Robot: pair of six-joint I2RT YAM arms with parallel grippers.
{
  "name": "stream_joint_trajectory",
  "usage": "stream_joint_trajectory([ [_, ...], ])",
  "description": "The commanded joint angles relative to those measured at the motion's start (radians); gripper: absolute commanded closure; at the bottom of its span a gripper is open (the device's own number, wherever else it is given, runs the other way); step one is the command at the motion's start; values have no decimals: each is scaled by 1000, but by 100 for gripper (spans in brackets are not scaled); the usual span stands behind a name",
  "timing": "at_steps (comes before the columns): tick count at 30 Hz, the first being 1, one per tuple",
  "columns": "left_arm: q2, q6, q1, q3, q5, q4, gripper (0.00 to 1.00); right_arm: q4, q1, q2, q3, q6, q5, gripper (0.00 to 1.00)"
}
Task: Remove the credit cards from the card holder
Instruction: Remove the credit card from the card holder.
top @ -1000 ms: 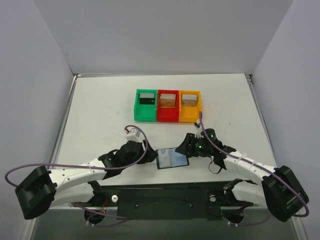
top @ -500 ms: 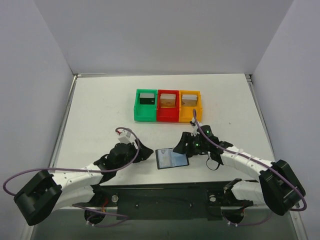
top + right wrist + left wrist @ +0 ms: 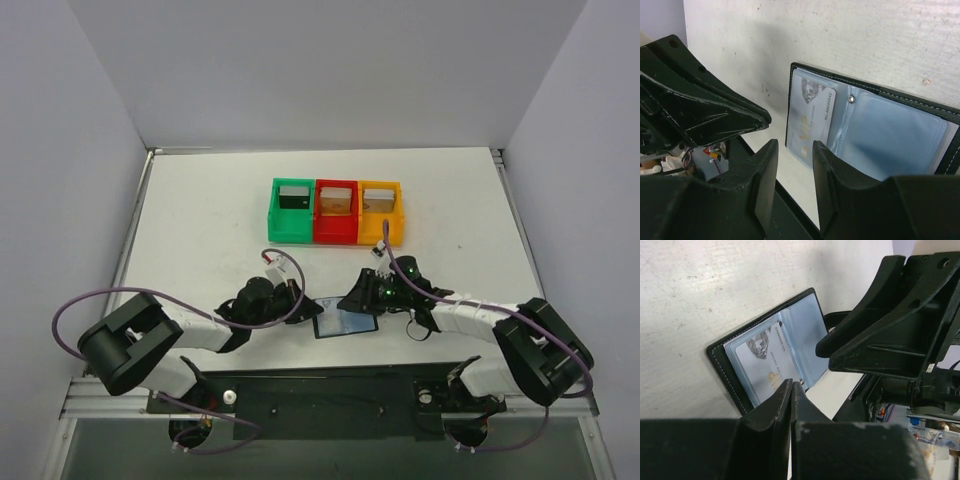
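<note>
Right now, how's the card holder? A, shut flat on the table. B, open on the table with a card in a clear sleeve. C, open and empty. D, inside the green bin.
B: the card holder lies open on the table, a pale card showing through one clear sleeve.

Gold letters "VIP" are showing on the card (image 3: 812, 120) sitting in the open card holder (image 3: 895, 135); a small number line beside them is blurring beyond sure reading.
</note>
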Motion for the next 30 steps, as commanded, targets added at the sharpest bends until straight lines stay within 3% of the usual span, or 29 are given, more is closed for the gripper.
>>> stream_joint_trajectory([
  [1,48,2,-1,48,39,109,93,152,8,56,-26,56,-51,71],
  [12,163,-5,1,48,-22,57,100,214,8,133,-26,81,-78,77],
  [21,225,-17,1,48,-68,18,100,241,2,163,-45,81,-68,66],
  [30,205,-15,1,31,-99,-9,100,224,-7,151,-61,73,-45,64],
])
